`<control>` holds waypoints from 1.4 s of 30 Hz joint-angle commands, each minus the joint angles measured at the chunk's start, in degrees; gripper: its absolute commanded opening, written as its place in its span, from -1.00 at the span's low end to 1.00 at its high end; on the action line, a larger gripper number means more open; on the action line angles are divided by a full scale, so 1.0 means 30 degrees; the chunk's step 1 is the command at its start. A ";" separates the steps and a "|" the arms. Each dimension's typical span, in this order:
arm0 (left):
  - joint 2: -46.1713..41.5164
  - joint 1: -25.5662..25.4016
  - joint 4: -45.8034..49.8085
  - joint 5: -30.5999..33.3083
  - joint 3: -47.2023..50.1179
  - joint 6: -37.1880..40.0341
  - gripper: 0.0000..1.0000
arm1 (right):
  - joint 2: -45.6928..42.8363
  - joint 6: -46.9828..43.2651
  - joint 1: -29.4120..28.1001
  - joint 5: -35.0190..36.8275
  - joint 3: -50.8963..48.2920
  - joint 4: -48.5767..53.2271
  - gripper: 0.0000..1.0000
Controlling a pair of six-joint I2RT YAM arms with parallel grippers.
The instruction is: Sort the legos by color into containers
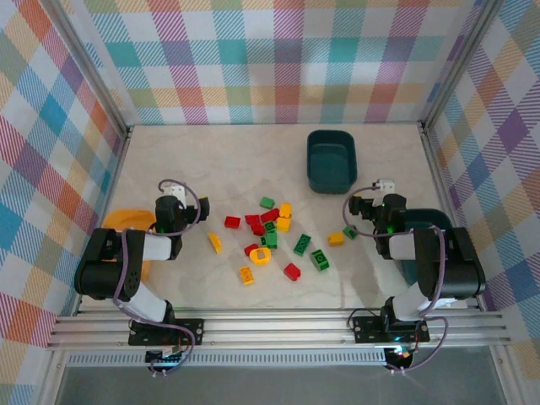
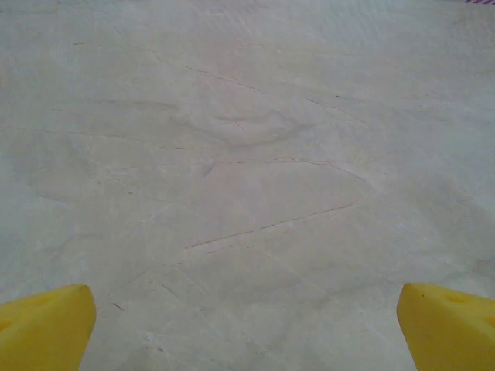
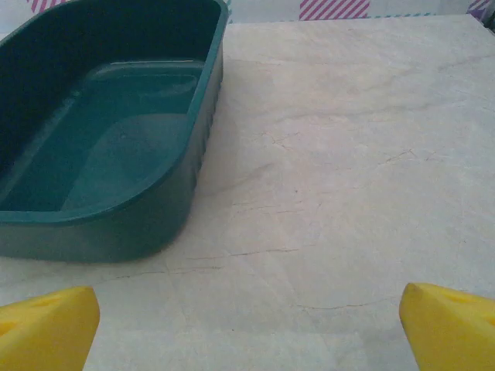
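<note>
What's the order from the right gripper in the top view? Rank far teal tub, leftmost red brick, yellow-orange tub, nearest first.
1. Far teal tub, just ahead-left of the right gripper.
2. Leftmost red brick, mid-table, left of the pile.
3. Yellow-orange tub, far left side.

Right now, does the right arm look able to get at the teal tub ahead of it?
Probably yes. The right gripper is open, and only bare table lies between it and the teal tub, which sits ahead to its left.
</note>
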State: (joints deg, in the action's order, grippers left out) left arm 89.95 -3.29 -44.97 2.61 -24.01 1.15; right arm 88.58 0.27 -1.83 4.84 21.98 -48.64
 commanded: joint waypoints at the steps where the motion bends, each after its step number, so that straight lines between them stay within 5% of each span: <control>1: -0.0047 -0.0081 -0.0212 0.0112 -0.0171 0.0324 1.00 | -0.0243 0.0260 0.0138 -0.0405 0.0350 0.0042 0.99; 37: -0.0541 -0.0073 0.0524 0.0302 -0.0443 0.0255 1.00 | -0.0398 0.0217 0.0125 -0.0426 0.0476 0.0209 0.99; 42: -0.5004 -0.1147 0.8793 0.1209 -0.4006 0.1052 1.00 | -0.4029 -0.0203 -0.1410 0.2376 0.6189 1.2314 0.99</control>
State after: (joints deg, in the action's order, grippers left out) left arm 83.02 -4.47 -29.26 4.21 -30.24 2.04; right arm 83.15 0.40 -3.51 7.79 30.46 -29.67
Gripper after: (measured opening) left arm 0.999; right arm 0.996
